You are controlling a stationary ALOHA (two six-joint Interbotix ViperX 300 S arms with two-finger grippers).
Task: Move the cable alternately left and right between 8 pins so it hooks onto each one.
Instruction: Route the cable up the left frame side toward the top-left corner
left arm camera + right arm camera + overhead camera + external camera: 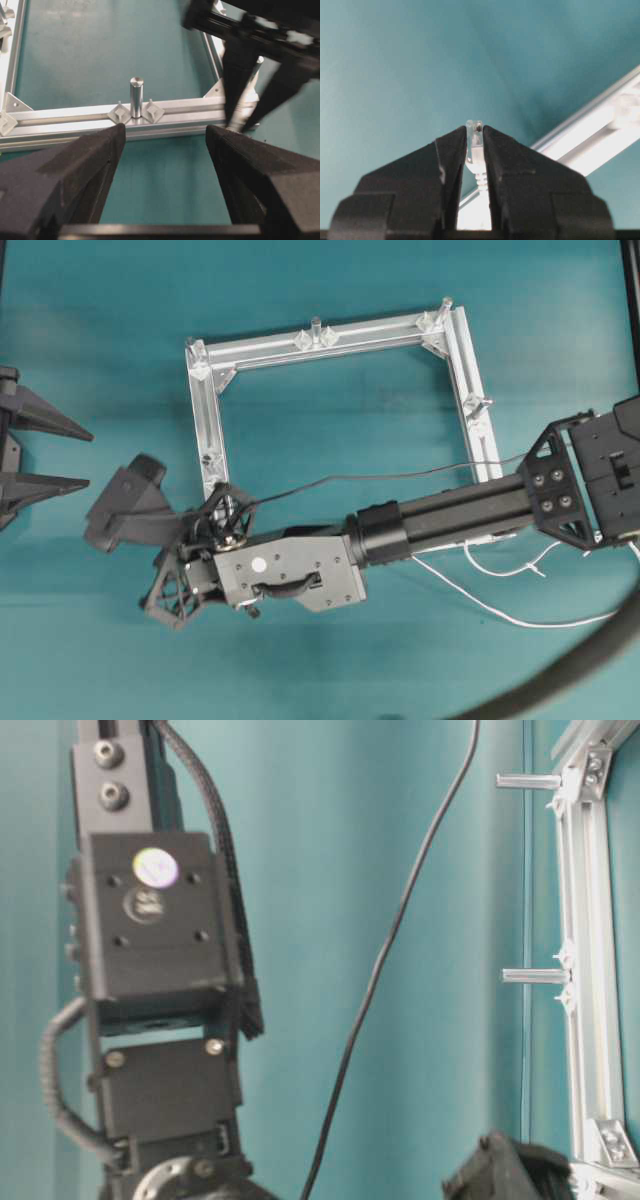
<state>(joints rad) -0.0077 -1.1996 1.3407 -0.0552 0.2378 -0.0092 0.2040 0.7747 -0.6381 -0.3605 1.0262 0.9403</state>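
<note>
One pincer pinches cable plug.

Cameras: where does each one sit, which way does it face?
Overhead: above the table, looking down on the square silver aluminium frame, the open left gripper and the right arm.
Table-level: low beside the table, turned on its side, facing the right arm's wrist.
Left wrist: behind its own black fingers, facing a silvery upright pin.
Right wrist: behind fingers shut on the clear plug.
All four share the frame.
</note>
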